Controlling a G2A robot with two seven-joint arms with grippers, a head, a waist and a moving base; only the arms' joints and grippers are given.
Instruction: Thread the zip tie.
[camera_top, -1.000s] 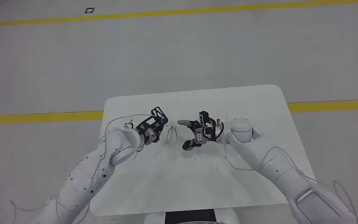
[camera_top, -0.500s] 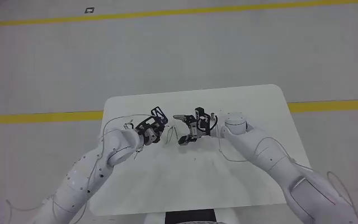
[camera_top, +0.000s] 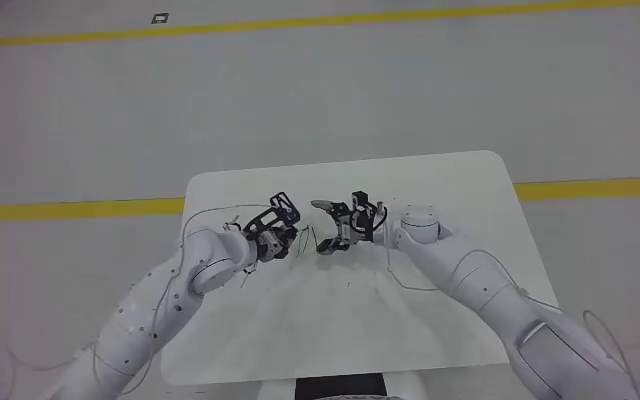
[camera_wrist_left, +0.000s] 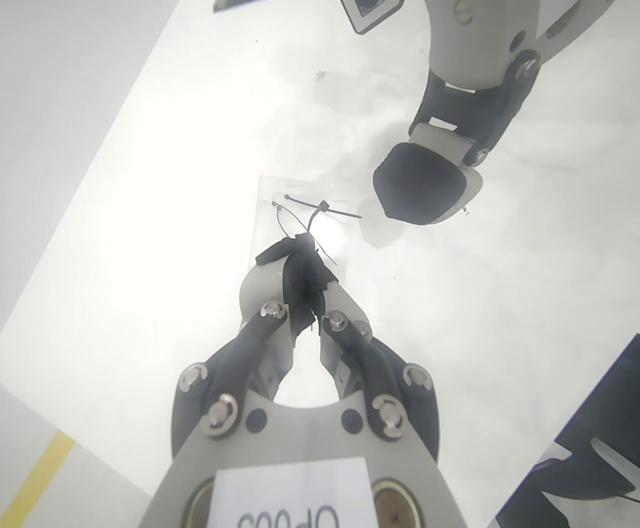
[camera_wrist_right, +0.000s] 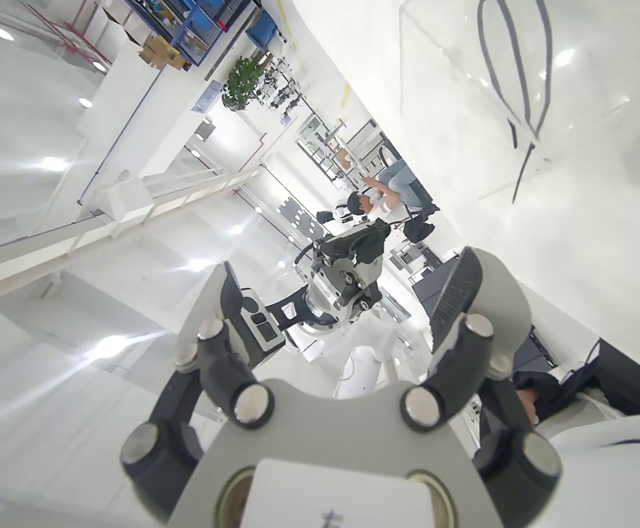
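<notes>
The left gripper (camera_wrist_left: 300, 260) is holding its 2 fingers (camera_wrist_left: 252, 290) pressed together, and they are pinching the black zip tie (camera_wrist_left: 322, 206) low on its strap, so the thin loop and the small head are standing out just past the tips, above a clear sheet (camera_wrist_left: 280, 185) that is lying on the white table (camera_top: 450, 190). Facing it, the right gripper (camera_wrist_right: 345, 275) is carrying its 2 fingers (camera_wrist_right: 452, 295) spread wide with nothing between them; 1 dark pad is hanging near the tie's free end without touching it. From where I am standing, this looks like the threading step itself: 1 hand is presenting the tie while the other is coming in for the tail. The strap is so fine that I cannot tell whether the tail is already sitting through the head or only crossing it. Either way, I judge that the next move is calling for the right fingers to close on that loose tail and steer it squarely along the head's slot while the left is keeping its pinch steady. Further out, both wrists are angled toward each other over the middle of the table, forearms bent inward from the 2 sides, tips meeting close.
</notes>
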